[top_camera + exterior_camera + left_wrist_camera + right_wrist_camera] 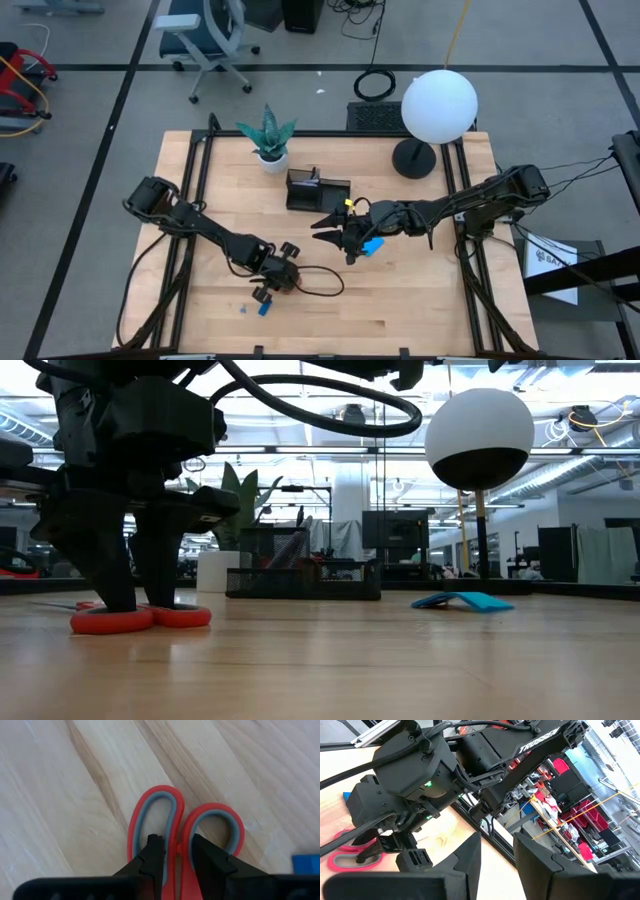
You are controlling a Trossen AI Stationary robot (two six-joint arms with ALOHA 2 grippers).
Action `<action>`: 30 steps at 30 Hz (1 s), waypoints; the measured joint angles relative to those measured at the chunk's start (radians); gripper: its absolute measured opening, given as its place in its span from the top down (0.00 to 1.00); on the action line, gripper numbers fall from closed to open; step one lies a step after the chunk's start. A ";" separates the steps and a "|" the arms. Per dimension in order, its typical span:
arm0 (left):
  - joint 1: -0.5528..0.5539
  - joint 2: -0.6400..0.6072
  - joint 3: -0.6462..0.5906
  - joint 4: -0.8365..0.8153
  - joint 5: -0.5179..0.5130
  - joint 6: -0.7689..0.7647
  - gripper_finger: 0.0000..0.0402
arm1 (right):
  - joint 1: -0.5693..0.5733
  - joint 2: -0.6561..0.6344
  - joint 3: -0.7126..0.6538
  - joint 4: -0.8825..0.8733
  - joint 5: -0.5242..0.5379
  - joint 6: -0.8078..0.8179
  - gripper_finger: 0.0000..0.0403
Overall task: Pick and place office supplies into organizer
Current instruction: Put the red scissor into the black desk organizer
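Roughly mid-task, w/ most of the work left as far as I can judge. Left hand [176,854] is down at the red-handled scissors [182,835], lower centre-left of the high frame; left wrist view shows its two fingers pushed into the handle loops w/ the middle bars between them, so it's clamped on or about to clamp on the handles. Scissors lie flat on the table [420,300] in the low view, not lifted yet. Tiny blue block [264,309] sits on the wood just below that hand.

Right hand [335,232] hangs at centre frame, fingers spread and holding nothing, tips pointing left. Blue notepad [373,245] lies on the table right beside it, under the wrist; low view shows it resting bent at right.

Organizer [318,189] stands upper centre, near the potted plant [268,140] and lamp [437,108]. Something thin stands in it per the low view, maybe pens, but can't tell for sure. Left to do: scissors, notepad, block all need moving in.
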 joint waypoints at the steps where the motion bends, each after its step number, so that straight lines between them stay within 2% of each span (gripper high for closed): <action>1: -0.002 -0.001 0.004 -0.004 -0.001 0.000 0.78 | 0.000 0.000 0.000 0.000 0.000 0.000 0.74; 7: -0.022 -0.011 0.069 -0.116 -0.049 -0.002 0.79 | 0.000 0.000 0.000 0.000 0.004 -0.001 0.74; 13: -0.045 -0.035 0.108 -0.207 -0.089 0.001 0.84 | 0.003 0.000 0.000 0.000 0.104 -0.022 0.74; 18: -0.054 -0.043 0.134 -0.274 -0.110 0.000 0.98 | 0.003 0.000 0.000 0.001 0.105 -0.028 0.74; 23: -0.054 -0.043 0.135 -0.289 -0.116 -0.019 0.96 | 0.003 0.000 0.000 0.002 0.105 -0.027 0.74; 30: -0.055 -0.053 0.136 -0.337 -0.116 -0.071 0.99 | 0.003 0.000 0.000 0.001 0.105 -0.008 0.74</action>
